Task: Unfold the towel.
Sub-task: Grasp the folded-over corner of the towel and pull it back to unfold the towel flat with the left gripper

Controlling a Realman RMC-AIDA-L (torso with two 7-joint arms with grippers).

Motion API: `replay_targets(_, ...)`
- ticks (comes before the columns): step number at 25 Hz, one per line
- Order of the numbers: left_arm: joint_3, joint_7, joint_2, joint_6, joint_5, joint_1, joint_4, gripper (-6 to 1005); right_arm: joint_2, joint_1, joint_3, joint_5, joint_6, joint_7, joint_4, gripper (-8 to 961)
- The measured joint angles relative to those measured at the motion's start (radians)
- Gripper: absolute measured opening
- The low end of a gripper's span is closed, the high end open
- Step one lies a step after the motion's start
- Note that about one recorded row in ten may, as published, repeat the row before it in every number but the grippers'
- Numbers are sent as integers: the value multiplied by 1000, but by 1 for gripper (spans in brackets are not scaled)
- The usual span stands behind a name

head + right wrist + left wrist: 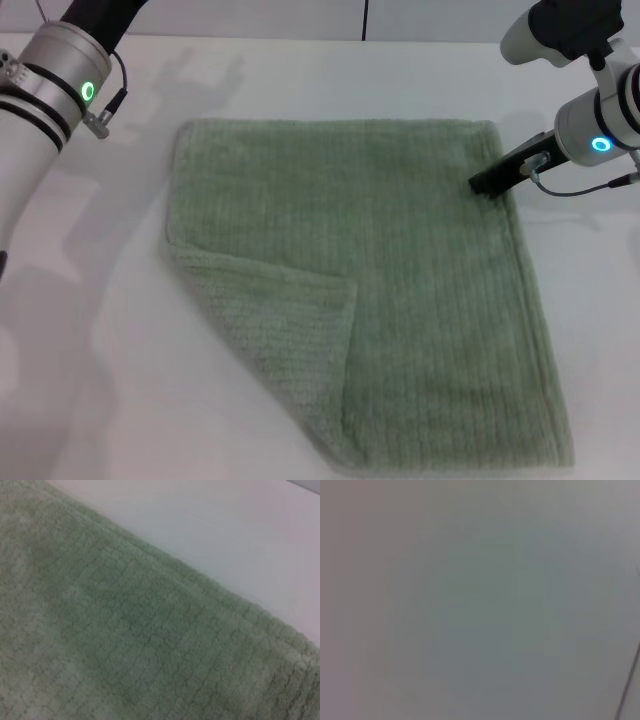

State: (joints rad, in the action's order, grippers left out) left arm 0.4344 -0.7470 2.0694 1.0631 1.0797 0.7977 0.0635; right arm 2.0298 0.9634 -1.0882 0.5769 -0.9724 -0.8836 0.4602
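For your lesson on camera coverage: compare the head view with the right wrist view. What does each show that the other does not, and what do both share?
Head view only: the whole towel with its near left corner folded over, both arms, and the right tool at the towel's far right edge. Right wrist view only: the terry weave close up. Both share: green towel on the white table.

A plain white table (100,400) fills the scene, meeting a wall behind.

My head camera looks down over the whole towel (380,290); my right wrist camera sits close above its far right edge; left wrist shows blank surface.
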Motion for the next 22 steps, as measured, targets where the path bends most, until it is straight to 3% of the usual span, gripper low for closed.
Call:
replay_targets(9, 196, -350, 0, -73, 46, -16, 161, 812, 0, 2, 1, 0, 8, 0, 0, -2)
replay_targets(10, 269, -497, -5, -74, 47, -34, 224, 810, 0, 2, 1, 0, 9, 0, 0, -2)
replay_targets(12, 269, -497, -5, -74, 47, -34, 224, 807, 0, 2, 1, 0, 10, 0, 0, -2)
replay_targets(13, 308, -557, -6, -75, 47, -46, 260, 806, 0, 2, 1, 0, 10, 0, 0, -2)
replay_targets(14, 421, -705, -9, -81, 49, -89, 375, 804, 0, 3, 1, 0, 10, 0, 0, -2)
replay_targets(15, 421, -705, -9, -81, 49, -89, 375, 803, 0, 3, 1, 0, 10, 0, 0, -2)
replay_targets(19, 566, -894, -24, -84, 73, -159, 542, 797, 0, 3, 1, 0, 11, 0, 0, -2)
replay_targets(22, 629, -1063, -50, -69, 167, -205, 672, 792, 2, 3, 1, 0, 12, 0, 0, -2)
